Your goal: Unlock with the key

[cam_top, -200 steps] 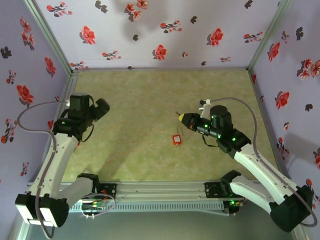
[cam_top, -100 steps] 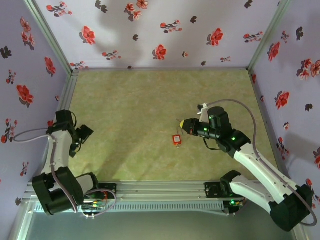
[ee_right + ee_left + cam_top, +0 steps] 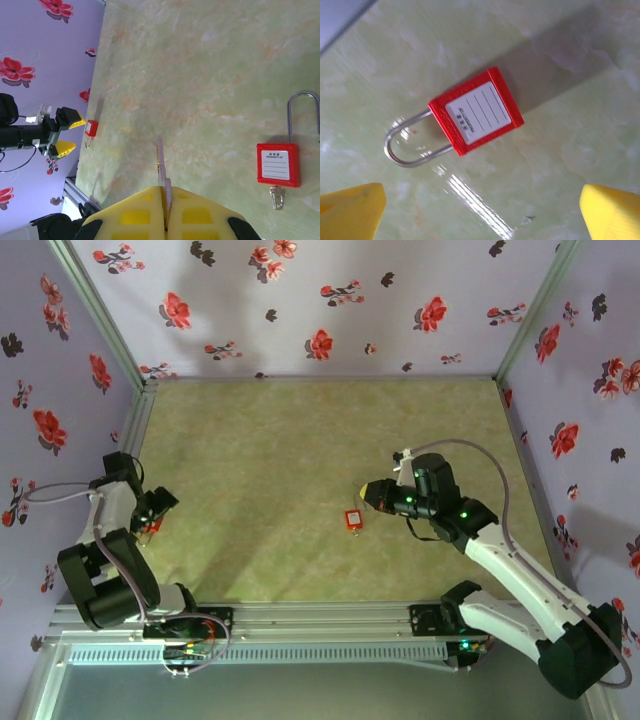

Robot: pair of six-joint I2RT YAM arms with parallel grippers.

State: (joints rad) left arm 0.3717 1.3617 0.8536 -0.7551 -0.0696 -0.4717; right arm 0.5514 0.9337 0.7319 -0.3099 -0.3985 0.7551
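Two red padlocks lie on the green table. One padlock (image 3: 477, 111) with a white label and a closed steel shackle (image 3: 402, 150) lies flat just beyond my left gripper (image 3: 480, 220), which is open, its yellow fingertips (image 3: 350, 212) wide apart. This padlock (image 3: 91, 128) lies by the left wall. The other padlock (image 3: 353, 519) lies mid-table, a small clip at its base (image 3: 274, 196). My right gripper (image 3: 166, 200) is shut on a flat metal key (image 3: 160, 162), blade pointing forward, just right of that mid-table padlock. In the top view the left gripper (image 3: 152, 512) is low at the left edge.
Floral purple walls (image 3: 300, 300) enclose the table on three sides. A metal rail (image 3: 320, 625) runs along the near edge by the arm bases. Bare green surface (image 3: 280, 440) stretches between the two arms.
My left arm has folded back and dropped towards the left wall, down to the padlock there. The right gripper, still holding the key, has shifted slightly nearer to the mid-table padlock.
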